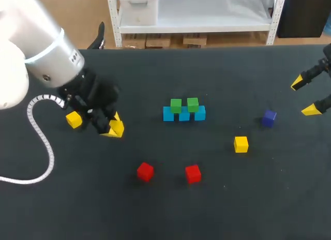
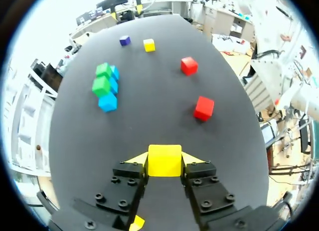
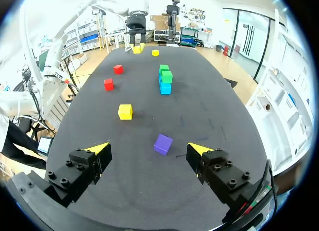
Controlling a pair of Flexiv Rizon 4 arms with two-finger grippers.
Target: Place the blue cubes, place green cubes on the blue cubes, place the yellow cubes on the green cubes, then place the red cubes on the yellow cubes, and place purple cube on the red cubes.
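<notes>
Three blue cubes [image 1: 184, 116] stand in a row mid-table with two green cubes [image 1: 176, 105] on top; the stack [image 2: 105, 86] lies far ahead of my left gripper. My left gripper [image 2: 164, 159] is shut on a yellow cube [image 2: 164, 164], at the table's left [image 1: 111, 127]. A second yellow cube [image 1: 74, 119] lies just beside it. A third yellow cube [image 1: 241, 144], two red cubes [image 1: 145, 171] [image 1: 193, 173] and a purple cube [image 1: 268, 117] lie loose. My right gripper [image 1: 306, 96] hangs open at the far right, the purple cube [image 3: 163, 144] ahead of its fingers.
The dark table's far edge [image 1: 207, 47] runs along a white shelf unit. My left arm's white cable [image 1: 41, 141] loops over the table's left side.
</notes>
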